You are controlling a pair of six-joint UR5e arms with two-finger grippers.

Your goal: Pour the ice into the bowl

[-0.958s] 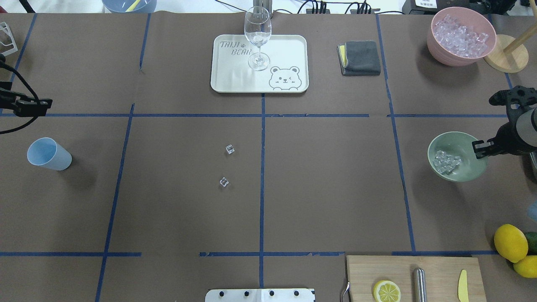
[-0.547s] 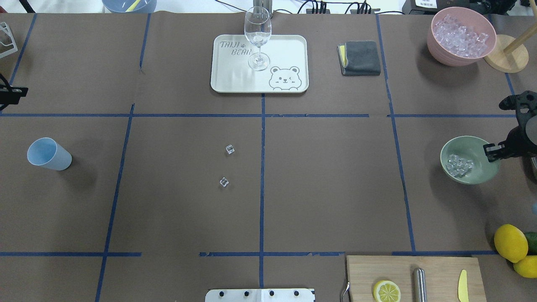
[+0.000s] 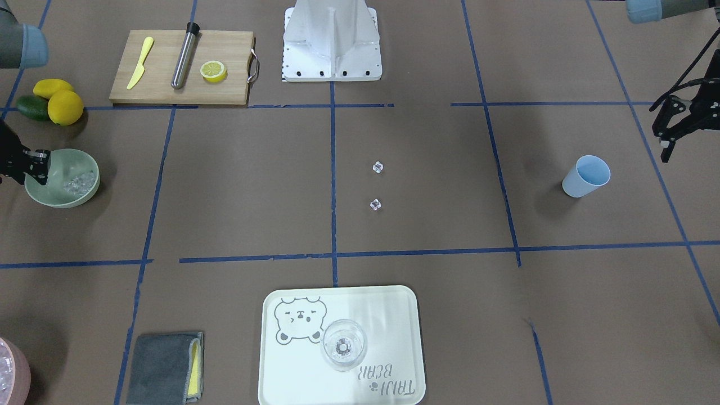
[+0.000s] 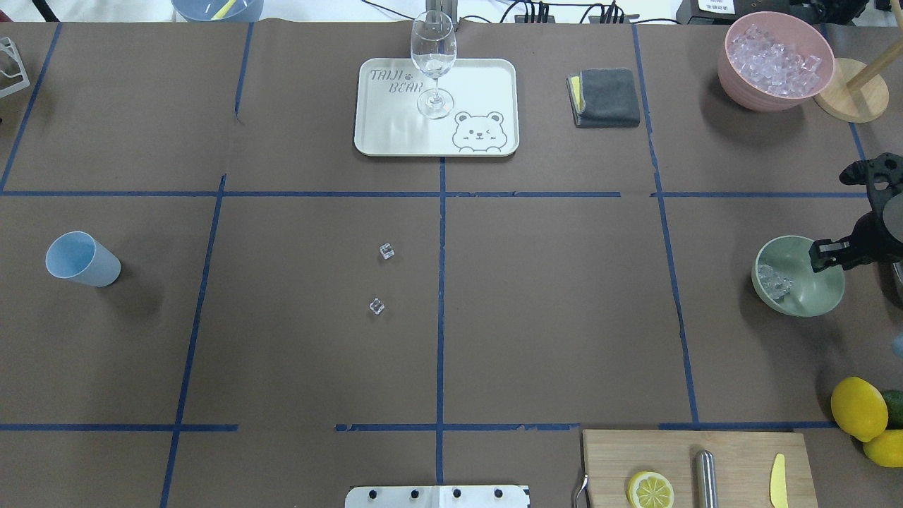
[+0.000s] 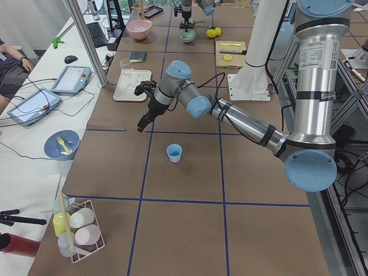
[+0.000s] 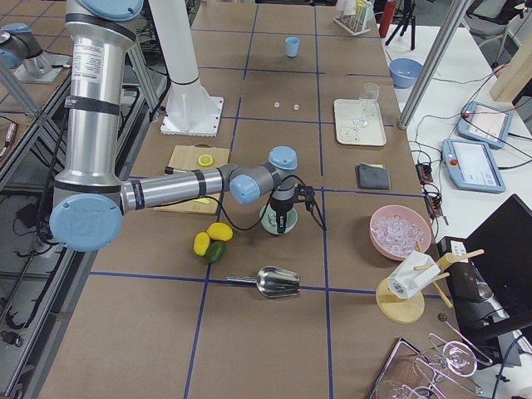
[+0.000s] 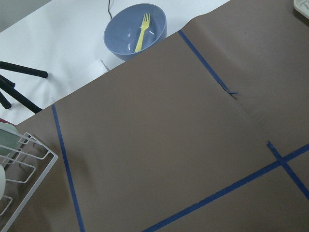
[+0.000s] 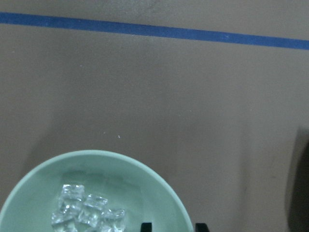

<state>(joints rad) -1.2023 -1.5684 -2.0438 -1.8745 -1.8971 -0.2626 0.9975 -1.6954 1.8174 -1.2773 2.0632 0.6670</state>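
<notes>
The sage-green bowl [image 4: 808, 300] stands near the table's right edge and holds several clear ice cubes [image 4: 774, 280] against its left wall. My right gripper [image 4: 825, 255] is opening at the bowl's near rim. The right wrist view shows the bowl [image 8: 145, 193], the ice [image 8: 87, 212] and two fingertips [image 8: 146, 226] at the rim. Two loose ice cubes [image 4: 386, 250] [image 4: 377, 305] lie mid-table. The empty pale-blue cup [image 4: 83, 259] stands at the left. My left gripper [image 3: 664, 138] is open and empty, raised beyond the cup and out of the overhead view.
A pink bowl full of ice [image 4: 776, 60] sits at the back right beside a wooden stand [image 4: 850, 99]. A tray [image 4: 487, 92] bears a wine glass [image 4: 432, 63]. There is also a grey cloth [image 4: 605, 97], lemons [image 4: 858, 408], a cutting board [image 4: 734, 451] and a metal scoop [image 6: 278, 283].
My right gripper has drawn the bowl to the right, and the ice has slid to the bowl's left side. My left arm has withdrawn leftward out of the overhead view.
</notes>
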